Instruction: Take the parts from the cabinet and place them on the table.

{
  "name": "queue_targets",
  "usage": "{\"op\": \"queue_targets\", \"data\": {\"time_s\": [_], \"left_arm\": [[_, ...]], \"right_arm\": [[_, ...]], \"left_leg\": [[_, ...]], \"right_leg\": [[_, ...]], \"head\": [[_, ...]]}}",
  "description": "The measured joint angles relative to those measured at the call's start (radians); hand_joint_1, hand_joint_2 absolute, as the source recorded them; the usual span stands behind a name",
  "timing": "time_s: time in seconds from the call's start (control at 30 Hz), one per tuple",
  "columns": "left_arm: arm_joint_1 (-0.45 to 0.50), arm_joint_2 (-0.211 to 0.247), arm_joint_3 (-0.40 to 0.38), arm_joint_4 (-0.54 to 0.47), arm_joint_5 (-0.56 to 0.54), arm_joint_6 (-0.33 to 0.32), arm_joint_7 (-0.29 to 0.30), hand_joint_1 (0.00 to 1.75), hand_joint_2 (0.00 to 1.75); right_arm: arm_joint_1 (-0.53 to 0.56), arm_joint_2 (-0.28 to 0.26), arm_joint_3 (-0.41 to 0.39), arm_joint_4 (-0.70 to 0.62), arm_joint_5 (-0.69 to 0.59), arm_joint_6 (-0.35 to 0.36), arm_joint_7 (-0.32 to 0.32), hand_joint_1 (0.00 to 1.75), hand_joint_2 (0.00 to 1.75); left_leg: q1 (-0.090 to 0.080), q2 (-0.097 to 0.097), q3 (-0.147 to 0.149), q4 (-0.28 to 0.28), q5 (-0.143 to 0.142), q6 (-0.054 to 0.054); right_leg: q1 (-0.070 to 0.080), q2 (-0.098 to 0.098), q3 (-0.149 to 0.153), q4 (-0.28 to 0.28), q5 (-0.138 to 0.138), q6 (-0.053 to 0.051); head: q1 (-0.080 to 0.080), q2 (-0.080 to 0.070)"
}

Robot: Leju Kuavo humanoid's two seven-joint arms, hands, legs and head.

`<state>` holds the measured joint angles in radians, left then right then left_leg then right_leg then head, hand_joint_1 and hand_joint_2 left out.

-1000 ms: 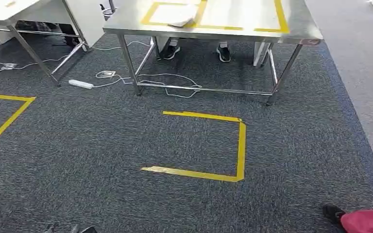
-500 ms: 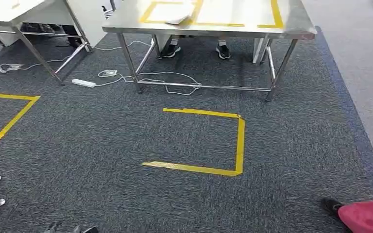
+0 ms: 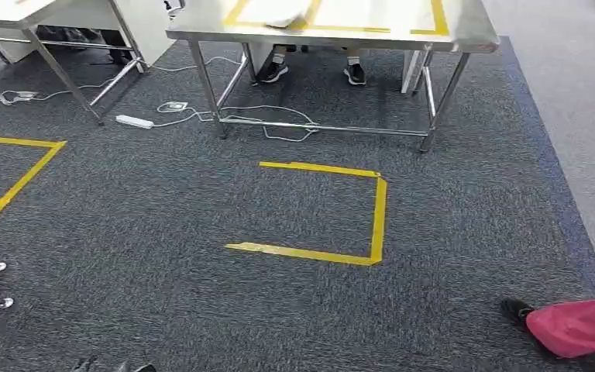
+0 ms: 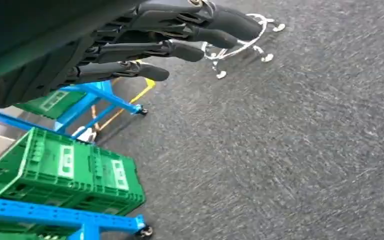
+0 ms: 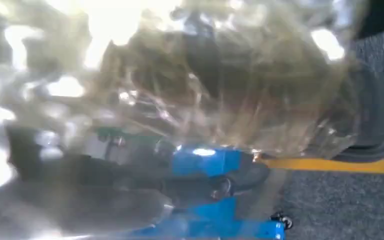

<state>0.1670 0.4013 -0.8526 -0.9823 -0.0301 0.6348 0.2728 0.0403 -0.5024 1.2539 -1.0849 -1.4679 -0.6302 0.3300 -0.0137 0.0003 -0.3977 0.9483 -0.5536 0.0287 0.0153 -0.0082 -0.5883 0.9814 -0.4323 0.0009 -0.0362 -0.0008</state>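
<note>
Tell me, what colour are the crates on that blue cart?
Green crates, clearest in the left wrist view.

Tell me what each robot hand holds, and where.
Left robot hand: nothing, fingers extended. Right: a clear plastic bag lies before the camera; the hold cannot be told.

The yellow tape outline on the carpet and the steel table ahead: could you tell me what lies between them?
In the head view, bare dark carpet separates the yellow tape outline from the steel table; white cables trail by the table's legs.
</note>
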Motion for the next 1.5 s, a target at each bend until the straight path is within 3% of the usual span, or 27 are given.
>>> {"op": "queue_targets", "data": {"time_s": [0.03,0.07,0.1,0.17,0.2,0.23,0.27,0.3,0.37,0.4,0.43,0.47,0.5,0.87,0.9,1.27,1.5], "left_arm": [[-0.004,0.000,-0.008,0.000,0.006,0.002,0.000,0.00,0.00],[-0.005,0.000,-0.014,0.000,0.007,0.003,0.002,0.00,0.00],[-0.004,-0.001,-0.019,0.000,0.007,0.005,0.003,0.00,0.00],[-0.004,-0.002,-0.035,0.000,0.010,0.009,0.011,0.00,0.00],[-0.004,-0.001,-0.043,0.000,0.015,0.009,0.014,0.00,0.00],[-0.004,-0.001,-0.049,0.000,0.021,0.010,0.018,0.00,0.00],[-0.005,-0.001,-0.057,0.000,0.029,0.010,0.019,0.00,0.00],[-0.005,-0.001,-0.065,0.000,0.033,0.011,0.020,0.00,0.00],[-0.008,-0.001,-0.075,0.000,0.043,0.011,0.020,0.00,0.00],[-0.011,-0.001,-0.082,0.000,0.051,0.011,0.020,0.00,0.00],[-0.016,0.001,-0.089,0.000,0.058,0.011,0.019,0.00,0.00],[-0.018,0.002,-0.095,0.000,0.064,0.011,0.018,0.00,0.00],[-0.018,0.003,-0.098,0.000,0.067,0.011,0.016,0.00,0.00],[-0.013,0.000,-0.106,0.000,0.034,0.011,0.015,0.00,0.00],[-0.009,-0.003,-0.102,0.000,0.017,0.011,0.019,0.00,0.00],[0.015,-0.027,-0.078,-0.012,-0.026,0.011,0.054,0.00,0.00],[0.017,-0.037,-0.080,-0.011,0.069,0.011,0.008,0.00,0.00]], "right_arm": [[0.000,0.000,0.001,0.000,-0.002,0.000,0.000,0.00,0.00],[-0.002,-0.002,0.001,0.000,-0.003,0.000,-0.001,0.00,0.00],[-0.001,-0.002,0.002,0.000,-0.005,0.000,-0.001,0.00,0.00],[0.000,-0.002,0.006,0.000,-0.011,0.000,-0.001,0.00,0.00],[0.000,-0.002,0.008,0.001,-0.016,0.000,-0.002,0.00,0.00],[0.000,-0.002,0.008,0.001,-0.020,0.002,-0.002,0.00,0.00],[0.001,-0.002,0.008,0.002,-0.023,0.003,-0.002,0.00,0.00],[0.002,-0.002,0.008,0.002,-0.027,0.003,-0.001,0.00,0.00],[0.002,-0.002,0.008,0.002,-0.034,0.002,-0.002,0.00,0.00],[-0.001,-0.002,0.008,0.002,-0.038,0.000,-0.001,0.00,0.00],[-0.001,-0.002,0.008,0.002,-0.042,-0.002,-0.002,0.00,0.00],[-0.001,-0.002,0.007,0.001,-0.047,-0.002,-0.002,0.00,0.00],[0.001,-0.002,0.007,0.002,-0.054,-0.002,-0.003,0.00,0.00],[0.025,-0.002,-0.032,0.001,-0.078,0.010,-0.007,0.00,0.00],[0.029,-0.002,-0.040,0.000,-0.078,0.013,-0.008,0.00,1.75],[0.065,-0.002,-0.098,-0.016,-0.078,0.012,-0.008,0.00,1.75],[0.069,-0.002,-0.110,-0.023,-0.078,0.006,-0.008,0.00,1.75]], "left_leg": [[0.005,0.000,0.001,-0.024,-0.004,0.004],[0.011,0.004,-0.003,-0.024,0.002,0.007],[0.009,0.004,-0.010,-0.024,0.008,0.013],[0.004,0.006,-0.025,-0.023,0.020,0.019],[0.001,0.007,-0.033,-0.021,0.026,0.021],[-0.001,0.008,-0.039,-0.019,0.031,0.020],[-0.002,0.009,-0.043,-0.017,0.033,0.021],[-0.002,0.009,-0.045,-0.016,0.034,0.020],[-0.004,0.010,-0.043,-0.015,0.035,0.018],[-0.007,0.010,-0.045,-0.013,0.037,0.014],[-0.011,0.010,-0.052,-0.004,0.036,0.011],[-0.012,0.010,-0.056,0.001,0.036,0.011],[-0.012,0.010,-0.063,0.003,0.038,0.023],[-0.006,0.009,-0.069,0.003,0.045,0.008],[-0.006,0.009,-0.070,0.003,0.046,0.007],[-0.008,0.009,-0.072,0.005,0.046,0.006],[-0.009,0.009,-0.074,0.006,0.046,0.006]], "right_leg": [[0.004,0.000,-0.009,0.006,0.006,0.006],[0.002,0.002,-0.029,0.017,-0.006,0.011],[0.000,0.005,-0.043,0.054,-0.046,0.019],[-0.005,0.005,-0.099,0.213,-0.135,0.027],[-0.007,0.005,-0.125,0.291,-0.169,0.029],[-0.008,0.005,-0.129,0.322,-0.176,0.029],[-0.008,0.005,-0.107,0.303,-0.161,0.028],[-0.008,0.005,-0.059,0.238,-0.130,0.026],[-0.007,0.004,0.066,0.046,-0.060,0.019],[-0.005,0.003,0.095,-0.009,-0.080,0.011],[-0.005,0.004,0.104,-0.027,-0.080,0.006],[-0.007,0.005,0.102,-0.026,-0.075,0.006],[-0.006,0.004,0.099,-0.023,-0.075,0.006],[0.001,0.003,0.091,-0.017,-0.073,-0.005],[0.001,0.003,0.091,-0.017,-0.072,-0.005],[-0.002,0.003,0.089,-0.017,-0.070,-0.006],[-0.002,0.003,0.088,-0.017,-0.070,-0.006]], "head": [[0.002,0.000],[0.003,0.000],[0.008,0.000],[0.013,0.000],[0.013,0.000],[0.012,0.000],[0.012,0.000],[0.012,0.000],[0.013,0.000],[0.012,0.000],[0.011,0.000],[0.010,0.000],[0.011,0.000],[0.011,0.000],[0.011,0.000],[0.011,0.000],[0.011,0.000]]}}
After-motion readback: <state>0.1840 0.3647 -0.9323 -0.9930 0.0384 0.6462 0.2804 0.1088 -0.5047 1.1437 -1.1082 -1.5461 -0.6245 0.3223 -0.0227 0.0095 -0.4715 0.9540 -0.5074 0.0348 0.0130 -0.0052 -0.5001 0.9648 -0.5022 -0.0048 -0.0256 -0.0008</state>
